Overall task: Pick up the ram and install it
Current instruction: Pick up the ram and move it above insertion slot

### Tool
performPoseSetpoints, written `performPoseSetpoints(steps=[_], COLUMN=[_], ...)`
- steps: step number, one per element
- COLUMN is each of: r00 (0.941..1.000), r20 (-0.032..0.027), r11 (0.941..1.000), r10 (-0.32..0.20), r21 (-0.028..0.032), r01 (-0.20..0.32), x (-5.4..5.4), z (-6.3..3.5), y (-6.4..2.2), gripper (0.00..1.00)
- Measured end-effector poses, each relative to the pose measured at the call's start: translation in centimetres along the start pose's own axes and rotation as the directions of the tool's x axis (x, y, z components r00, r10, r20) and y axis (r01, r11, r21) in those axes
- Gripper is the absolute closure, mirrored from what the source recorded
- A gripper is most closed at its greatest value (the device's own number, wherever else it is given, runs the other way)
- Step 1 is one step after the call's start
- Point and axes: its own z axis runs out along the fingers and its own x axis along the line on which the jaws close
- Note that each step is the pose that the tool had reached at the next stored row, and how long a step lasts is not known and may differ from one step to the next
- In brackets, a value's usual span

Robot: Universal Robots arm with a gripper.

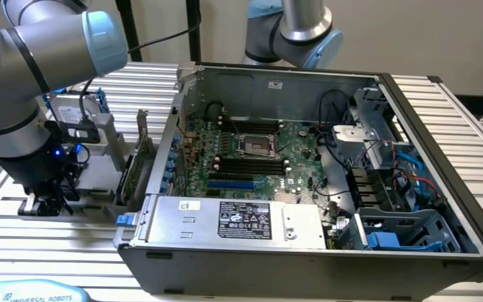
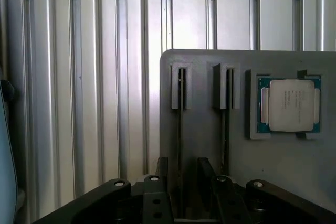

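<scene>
A: What is hard to make out?
B: The ram [image 2: 181,114] is seen edge-on, a thin dark strip stood in a slot of the grey holder [image 2: 205,129]; its chips are hidden.
A: And the fingers [image 2: 206,174]?
B: They are spread apart, one at each side of that strip; contact cannot be judged. A processor chip [image 2: 291,106] is seated in the holder's square recess. The holder is set on the slatted tabletop [image 2: 79,77] beside the open computer case [image 1: 309,264].
</scene>
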Motion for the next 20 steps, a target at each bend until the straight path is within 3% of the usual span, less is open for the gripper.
performPoseSetpoints(steps=[10, 13, 14, 20], r00=[1.0, 1.0, 1.0, 1.0], r20=[0.002, 0.0022, 0.0022, 0.002], r11=[1.0, 1.0, 1.0, 1.0], r10=[-0.004, -0.005, -0.005, -0.005], r21=[-0.0001, -0.0001, -0.0002, -0.0002], r01=[0.004, 0.005, 0.005, 0.005], x=[-0.07, -0.07, -0.07, -0.06], z=[0.28, 0.36, 0.38, 0.47], y=[0.22, 0.32, 0.35, 0.45], gripper=[0.64, 0.72, 0.79, 0.81])
